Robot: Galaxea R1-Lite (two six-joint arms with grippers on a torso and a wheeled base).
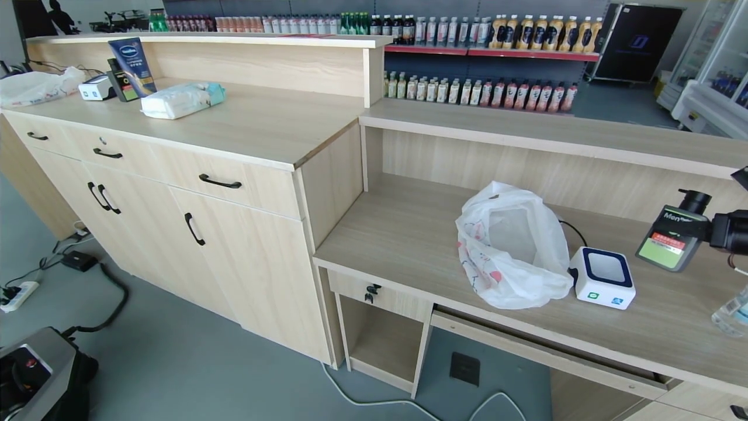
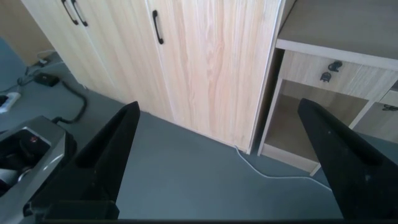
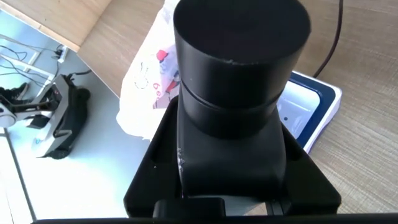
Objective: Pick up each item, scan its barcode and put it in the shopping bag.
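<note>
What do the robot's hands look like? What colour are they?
Both are black. The left gripper has two flat, wedge-shaped fingers that narrow toward the tips. The right gripper looks like a chunky black block with rounded edges.

The right gripper (image 1: 727, 232) is cut off at the head view's right edge, its fingers lost behind the dark bottle (image 1: 672, 237) it carries. In the wrist view that bottle's black cap (image 3: 241, 62) covers part of the scanner (image 3: 311, 109) and of the shopping bag (image 3: 148, 81). A clear bottle (image 1: 733, 313) on the desk (image 1: 409, 234) is clipped by the same edge. The scanner's cable (image 1: 577, 231) vanishes behind the bag, and the label (image 1: 666, 248) on the dark bottle is too small to read.
</note>
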